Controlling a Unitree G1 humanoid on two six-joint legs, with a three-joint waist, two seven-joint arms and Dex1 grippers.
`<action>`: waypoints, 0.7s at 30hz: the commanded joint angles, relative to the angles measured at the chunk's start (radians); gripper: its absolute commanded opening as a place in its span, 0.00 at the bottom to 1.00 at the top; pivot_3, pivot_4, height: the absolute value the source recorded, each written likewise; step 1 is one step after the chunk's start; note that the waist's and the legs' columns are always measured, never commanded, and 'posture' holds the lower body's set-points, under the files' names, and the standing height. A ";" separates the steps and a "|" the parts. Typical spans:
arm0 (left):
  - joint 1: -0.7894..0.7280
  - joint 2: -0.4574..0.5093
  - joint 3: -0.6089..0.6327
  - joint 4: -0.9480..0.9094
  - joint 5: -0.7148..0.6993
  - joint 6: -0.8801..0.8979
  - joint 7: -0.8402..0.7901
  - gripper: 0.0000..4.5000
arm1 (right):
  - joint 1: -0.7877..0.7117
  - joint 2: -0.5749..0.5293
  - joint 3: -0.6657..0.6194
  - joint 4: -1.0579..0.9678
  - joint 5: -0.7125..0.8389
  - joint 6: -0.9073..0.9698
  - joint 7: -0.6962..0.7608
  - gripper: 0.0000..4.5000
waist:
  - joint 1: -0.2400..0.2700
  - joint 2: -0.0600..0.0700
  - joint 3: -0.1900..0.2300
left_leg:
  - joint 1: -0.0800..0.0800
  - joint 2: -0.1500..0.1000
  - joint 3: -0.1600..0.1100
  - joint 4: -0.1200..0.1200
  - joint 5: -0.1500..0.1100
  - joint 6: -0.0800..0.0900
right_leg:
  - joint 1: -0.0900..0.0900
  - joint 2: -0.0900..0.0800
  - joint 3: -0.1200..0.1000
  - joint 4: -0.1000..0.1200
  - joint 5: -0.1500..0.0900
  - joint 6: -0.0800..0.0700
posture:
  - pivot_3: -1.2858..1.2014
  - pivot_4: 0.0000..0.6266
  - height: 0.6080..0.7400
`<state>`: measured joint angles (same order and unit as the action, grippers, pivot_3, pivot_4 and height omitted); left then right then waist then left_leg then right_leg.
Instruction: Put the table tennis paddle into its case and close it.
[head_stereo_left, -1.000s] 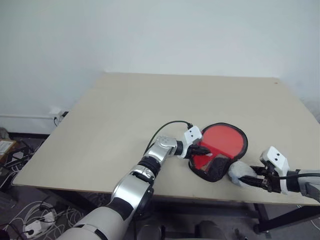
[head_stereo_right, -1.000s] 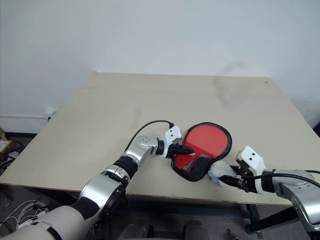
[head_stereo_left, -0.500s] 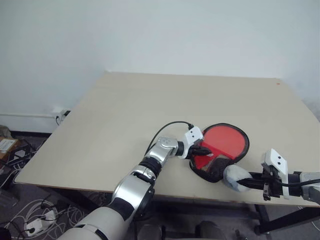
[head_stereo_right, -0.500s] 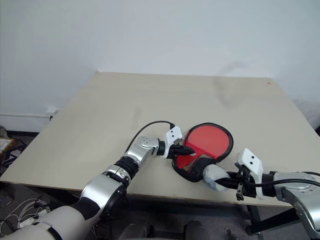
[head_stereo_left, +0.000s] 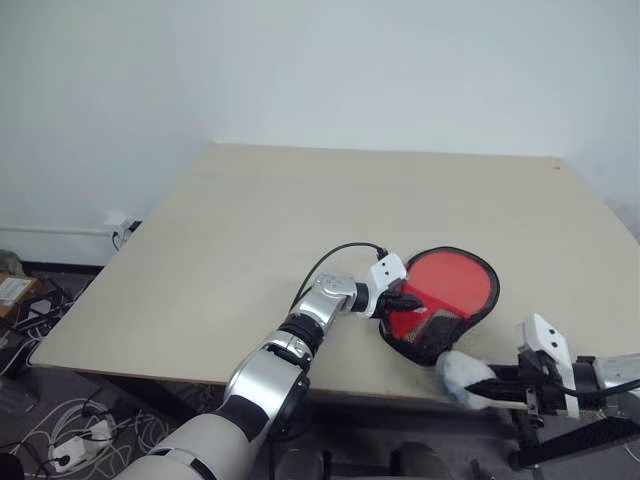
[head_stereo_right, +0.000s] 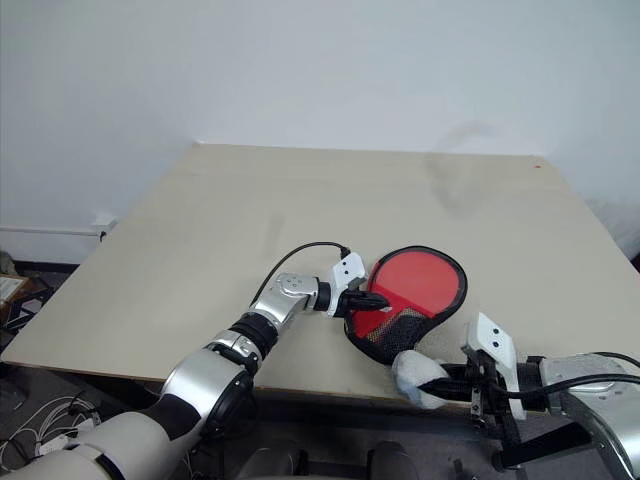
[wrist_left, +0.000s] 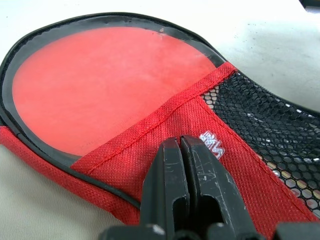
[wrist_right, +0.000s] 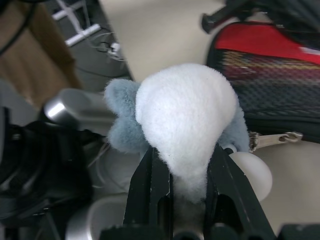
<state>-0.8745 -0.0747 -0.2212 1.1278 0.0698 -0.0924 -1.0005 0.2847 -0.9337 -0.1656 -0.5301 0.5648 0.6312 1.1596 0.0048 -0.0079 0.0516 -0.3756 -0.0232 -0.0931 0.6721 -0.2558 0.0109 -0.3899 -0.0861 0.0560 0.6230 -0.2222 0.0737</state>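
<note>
Red-faced rigid paddle sits inside soft red fabric case with black mesh, near front table edge | left claw shut, pressing down on case's red front panel | right claw pinches fluffy white-grey plush zip-pull | limp case: press panel down, haul pull.

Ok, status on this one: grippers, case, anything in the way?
Left gripper shut, pinning red zip case. Right gripper shut on white-grey fluffy zipper charm. Red paddle face showing inside. Nothing in the way.
</note>
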 joint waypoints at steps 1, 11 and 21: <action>-0.008 -0.002 -0.013 0.009 0.021 -0.001 0.007 0.00 | -0.008 -0.005 0.006 -0.059 0.054 -0.004 0.025 0.05 | 0.000 0.000 0.000 | 0.000 0.000 0.000 0.000 0.000 0.000 | 0.000 0.000 0.000 0.000 0.000 0.000 | 0.52 0.00 1.00; -0.005 -0.007 -0.015 0.008 0.021 -0.001 0.009 0.00 | -0.030 0.018 0.050 -0.070 0.101 -0.009 0.030 0.05 | 0.000 0.000 0.000 | 0.000 0.000 0.000 0.001 0.000 0.000 | 0.000 0.000 0.000 0.000 0.000 0.000 | 0.52 0.00 1.00; -0.003 -0.006 -0.016 0.009 0.022 -0.001 0.010 0.00 | -0.022 0.051 0.121 0.202 -0.021 -0.228 0.137 0.05 | 0.000 -0.001 0.000 | 0.000 0.000 0.000 0.001 0.000 0.000 | 0.001 0.000 0.000 0.000 0.000 0.000 | 0.52 0.00 1.00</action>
<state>-0.8745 -0.0801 -0.2240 1.1302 0.0710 -0.0928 -0.9927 0.2771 -0.8883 -0.0485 -0.3715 0.5672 0.4636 1.2664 0.0050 -0.0091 0.0516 -0.3755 -0.0232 -0.0929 0.6737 -0.2558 0.0110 -0.3891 -0.0862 0.0560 0.6232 -0.2222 0.0737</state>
